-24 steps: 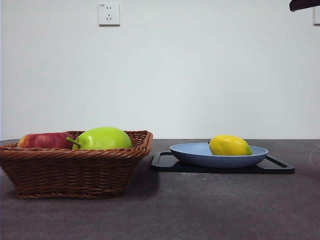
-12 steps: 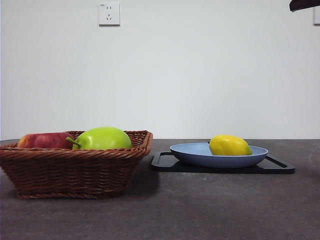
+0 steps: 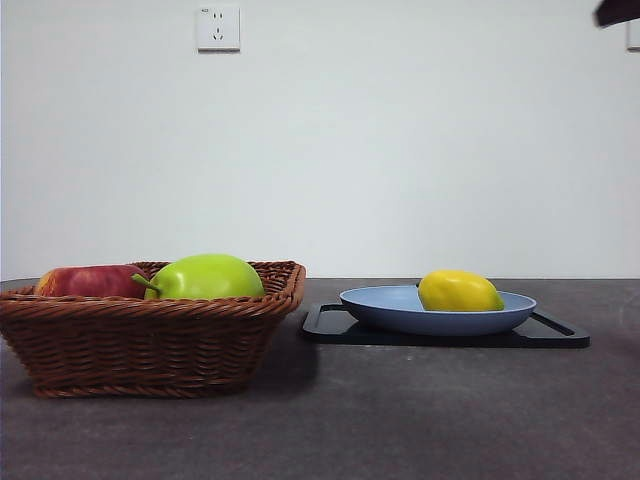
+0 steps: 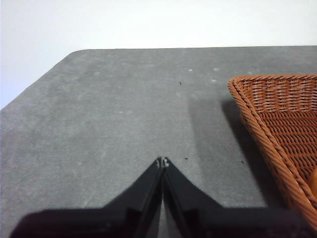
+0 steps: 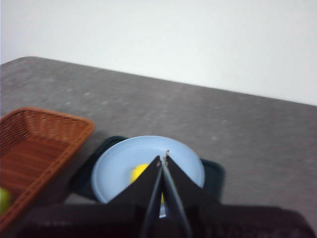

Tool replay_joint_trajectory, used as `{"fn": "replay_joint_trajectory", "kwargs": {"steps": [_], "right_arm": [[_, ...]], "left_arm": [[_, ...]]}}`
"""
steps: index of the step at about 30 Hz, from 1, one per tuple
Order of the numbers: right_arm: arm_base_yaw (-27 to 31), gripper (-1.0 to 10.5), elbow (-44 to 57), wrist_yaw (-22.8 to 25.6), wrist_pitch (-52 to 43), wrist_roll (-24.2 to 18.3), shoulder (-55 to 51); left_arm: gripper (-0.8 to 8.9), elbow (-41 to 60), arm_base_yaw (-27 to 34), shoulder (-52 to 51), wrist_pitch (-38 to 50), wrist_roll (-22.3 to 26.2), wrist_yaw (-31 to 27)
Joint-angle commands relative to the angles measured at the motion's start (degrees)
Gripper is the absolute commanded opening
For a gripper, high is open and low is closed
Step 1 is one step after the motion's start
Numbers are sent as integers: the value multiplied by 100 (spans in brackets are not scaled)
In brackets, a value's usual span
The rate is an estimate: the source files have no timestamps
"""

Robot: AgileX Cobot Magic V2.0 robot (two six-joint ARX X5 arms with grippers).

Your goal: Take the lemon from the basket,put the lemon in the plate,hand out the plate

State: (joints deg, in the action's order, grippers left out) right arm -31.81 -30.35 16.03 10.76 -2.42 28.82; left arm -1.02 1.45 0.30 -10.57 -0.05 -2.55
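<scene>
Lemon (image 3: 460, 290): lies on its side in the plate, toward the side away from the basket; in the right wrist view it shows as a yellow patch (image 5: 140, 173) partly hidden behind the jaws.
Plate (image 3: 390, 312): light blue, sits on the black tray (image 3: 560, 334), just beside the basket but not touching it.
Basket (image 3: 150, 345): brown wicker, stands on the dark grey table (image 3: 420, 420); it holds a red apple (image 3: 90, 281) and a green stemmed fruit (image 3: 205, 277) side by side, the apple on the side away from the plate.
Right gripper (image 5: 164, 157): jaws together, holding nothing, high up to the right of the plate; the lemon lies below the jaw tips, not touched. In the front view only a black tip (image 3: 618, 12) shows, high up to the right of the plate and tray.
Left gripper (image 4: 162, 162): jaws together, empty, over bare table beside the basket's outer rim (image 4: 257, 124), well away from the lemon.
Wall socket (image 3: 218, 28): on the white wall, high above the basket.
</scene>
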Motion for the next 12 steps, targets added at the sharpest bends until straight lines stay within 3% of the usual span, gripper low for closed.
{"fn": "replay_joint_trajectory", "kwargs": {"steps": [1,6,12], "right_arm": [[435,3,278,-330,-15,-72,-428],[1773,3,1182,-2024,-66,24,-1344],[2549,3,2216,-2208,-310,199,-2146]], "left_arm": [[8,61,7,-22,70,-35,-2],[8,61,7,-22,68,-35,-4],[8,61,7,-22,70,-35,-11]]}}
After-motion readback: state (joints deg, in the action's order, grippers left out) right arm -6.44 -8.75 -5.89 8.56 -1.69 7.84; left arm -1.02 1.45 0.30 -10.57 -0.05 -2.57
